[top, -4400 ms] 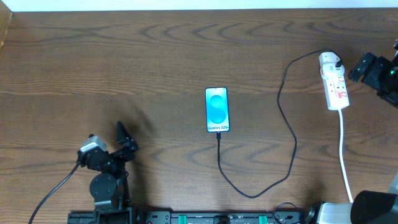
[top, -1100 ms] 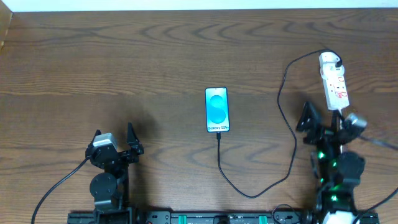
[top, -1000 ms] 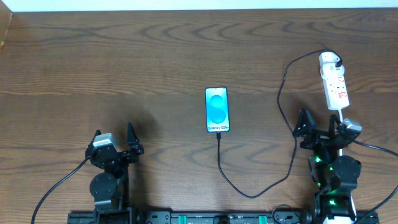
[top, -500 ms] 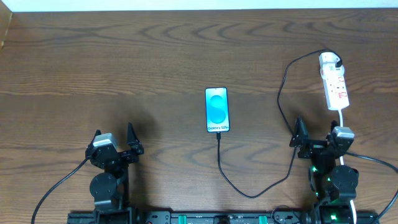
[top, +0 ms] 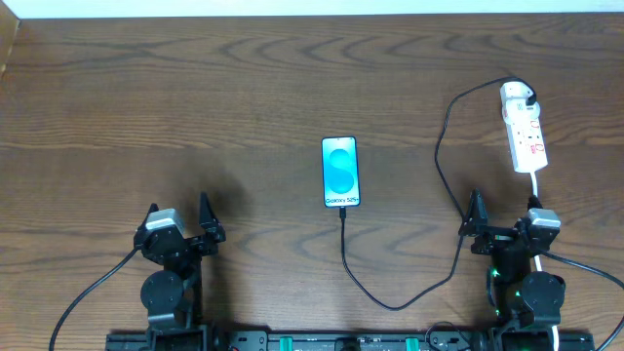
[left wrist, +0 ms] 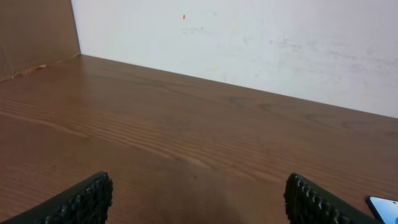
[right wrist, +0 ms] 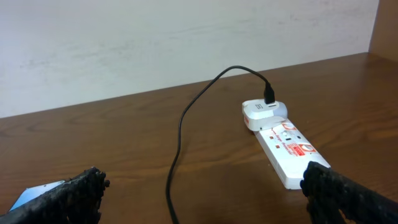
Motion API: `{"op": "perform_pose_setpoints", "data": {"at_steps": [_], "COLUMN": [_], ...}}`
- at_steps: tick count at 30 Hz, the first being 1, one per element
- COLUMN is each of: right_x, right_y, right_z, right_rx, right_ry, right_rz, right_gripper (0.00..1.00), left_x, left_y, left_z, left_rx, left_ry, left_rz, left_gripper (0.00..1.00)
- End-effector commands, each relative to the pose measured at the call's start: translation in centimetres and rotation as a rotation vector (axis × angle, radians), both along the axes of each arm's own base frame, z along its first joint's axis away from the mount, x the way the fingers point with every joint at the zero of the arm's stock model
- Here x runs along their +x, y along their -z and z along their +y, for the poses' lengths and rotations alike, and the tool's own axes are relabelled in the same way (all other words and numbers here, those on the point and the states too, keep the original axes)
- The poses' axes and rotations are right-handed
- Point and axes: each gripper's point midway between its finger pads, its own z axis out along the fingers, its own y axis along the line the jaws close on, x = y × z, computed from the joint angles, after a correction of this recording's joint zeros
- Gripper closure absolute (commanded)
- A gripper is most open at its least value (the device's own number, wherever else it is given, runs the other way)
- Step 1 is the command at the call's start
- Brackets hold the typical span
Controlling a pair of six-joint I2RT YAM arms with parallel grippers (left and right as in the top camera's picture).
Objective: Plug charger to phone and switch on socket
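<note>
Both end effectors spread wide, holding nothing

Phone (top: 340,172) flat mid-counter (top: 244,88), screen lit blue. Charger (top: 343,239) meets its 6 o'clock edge, loops out toward 4 o'clock, then climbs to its white plug head on the socket's (top: 524,129) 12 o'clock end; socket at 2 o'clock from phone. Left end effector (top: 178,207) at 8 o'clock, right end effector (top: 504,207) at 4 o'clock, just beside the cable

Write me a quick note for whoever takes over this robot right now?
Left gripper: open, empty.
Right gripper: open, empty, just short of the socket.
Phone: centre, screen lit.
Charger: head in the socket, tip meets the phone's bottom edge, seemingly plugged in.
Left to do: check the socket's switch. Its state is unreadable from here.
</note>
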Motion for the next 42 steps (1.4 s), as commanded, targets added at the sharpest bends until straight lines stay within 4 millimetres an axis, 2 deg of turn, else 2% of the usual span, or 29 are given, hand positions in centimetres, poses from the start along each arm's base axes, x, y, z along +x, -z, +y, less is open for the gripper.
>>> {"op": "perform_pose_setpoints", "data": {"at_steps": [1,17,29,42], "right_x": [-0.04,-0.04,-0.02,-0.02], "right_y": [-0.02,-0.01,0.08,0.09], "right_z": [-0.01,0.03,0.58,0.84], "right_rx": [-0.036,-0.04,-0.185,-0.185], "right_ry": [0.001,-0.001,-0.043,-0.059], "right_rz": [-0.001,0.0,0.01,0.009], "right_gripper": [0.01,0.01,0.01,0.01], "left_x": [-0.08,-0.08,-0.08,-0.08], "left_y": [1.81,1.81,1.81,1.81], "left_z": [0.21,0.21,0.21,0.21], "left_rx": [0.009,0.008,0.008,0.008], "left_ry": [-0.008,-0.009,-0.009,-0.009], "left_rz": [0.052,0.051,0.051,0.051], "left_gripper": [0.12,0.12,0.12,0.12]}}
